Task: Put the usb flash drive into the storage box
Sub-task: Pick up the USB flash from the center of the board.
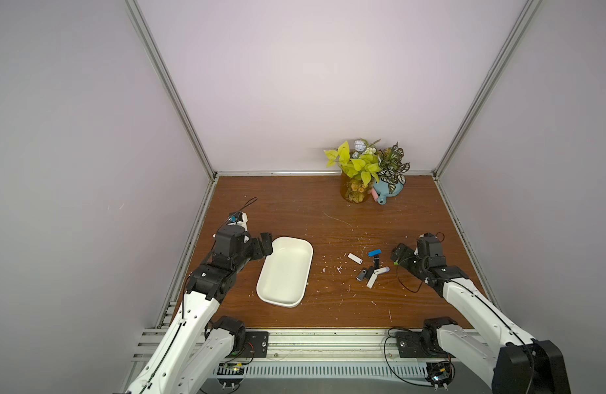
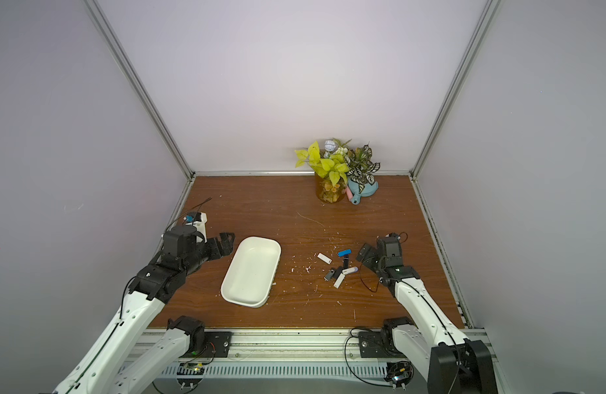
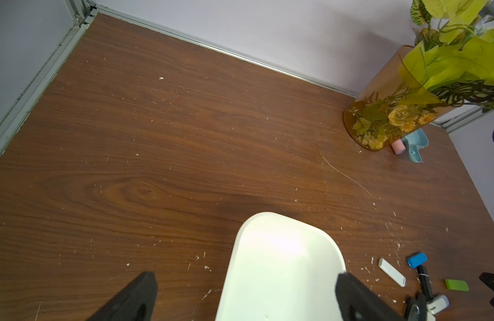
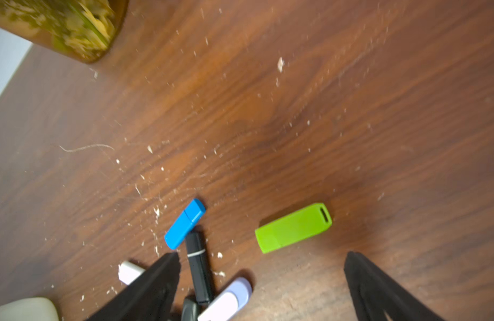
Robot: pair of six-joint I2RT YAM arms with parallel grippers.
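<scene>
The storage box [image 1: 284,273] is a shallow white tray lying empty on the left half of the wooden table, seen in both top views [image 2: 252,271]. Several USB flash drives lie in a loose pile to its right: a blue one [image 1: 374,253], a white one [image 1: 355,258], a black one [image 4: 198,266], a white-and-lilac one [image 4: 229,298]. A green one [image 4: 293,228] lies apart. My right gripper [image 4: 262,257] hovers open just short of the green drive. My left gripper [image 3: 245,280] stands open over the box's far left corner, holding nothing.
An amber glass vase [image 1: 354,191] with yellow leaves and a blue pot [image 1: 388,189] stand at the back of the table. White crumbs are scattered between the box and the drives. Grey walls with aluminium rails close in the table's left, right and back edges.
</scene>
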